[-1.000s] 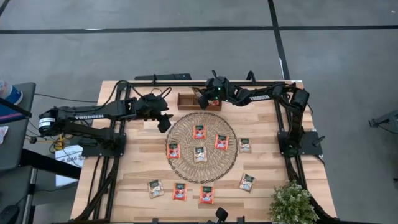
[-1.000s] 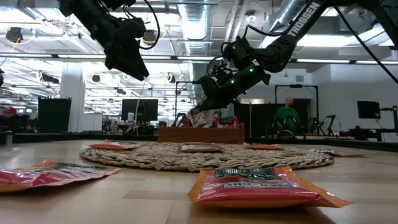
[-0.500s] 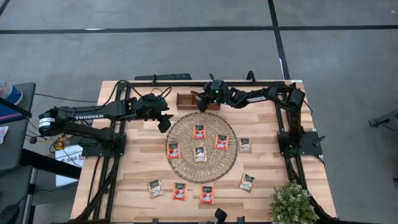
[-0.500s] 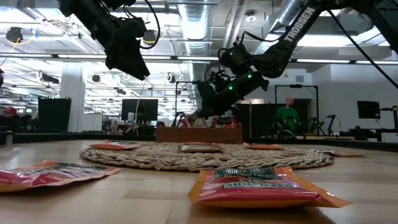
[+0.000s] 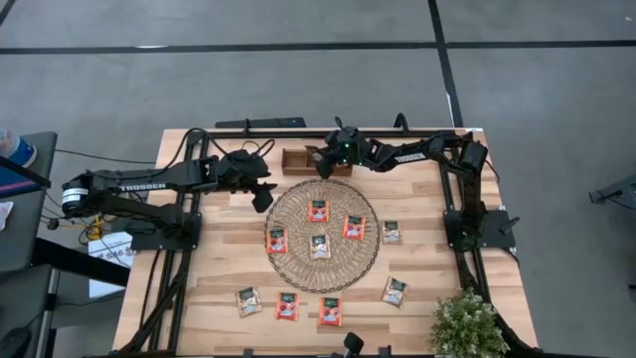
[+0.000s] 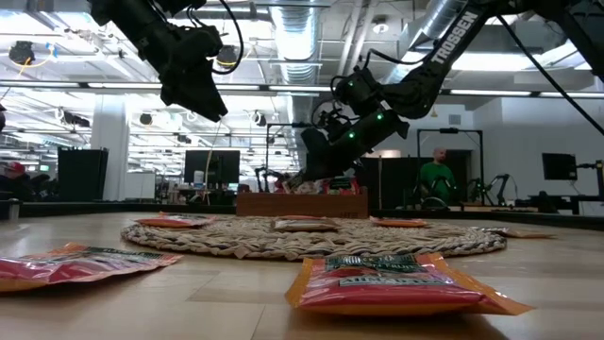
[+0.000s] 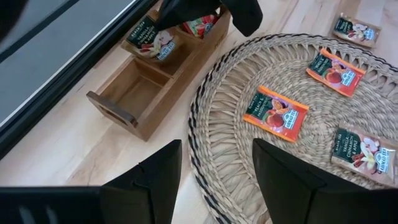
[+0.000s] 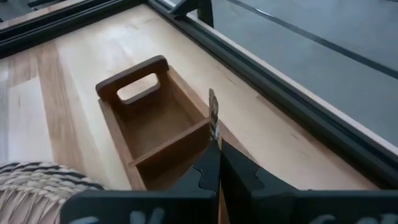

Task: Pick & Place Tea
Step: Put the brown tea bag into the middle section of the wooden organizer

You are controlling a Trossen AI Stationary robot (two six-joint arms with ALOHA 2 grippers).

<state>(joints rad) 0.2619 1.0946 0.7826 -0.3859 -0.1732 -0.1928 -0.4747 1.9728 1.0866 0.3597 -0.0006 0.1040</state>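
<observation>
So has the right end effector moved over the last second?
Yes. The right end effector, gripping a tea sachet, lowered toward the wooden tray.

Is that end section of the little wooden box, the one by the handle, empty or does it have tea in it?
Empty. The wooden tray's end compartment shows only bare wood. The right gripper holds a tea sachet edge-on above the divider.

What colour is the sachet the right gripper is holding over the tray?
Beige and dark green sachet, clearest in the left wrist view.
</observation>
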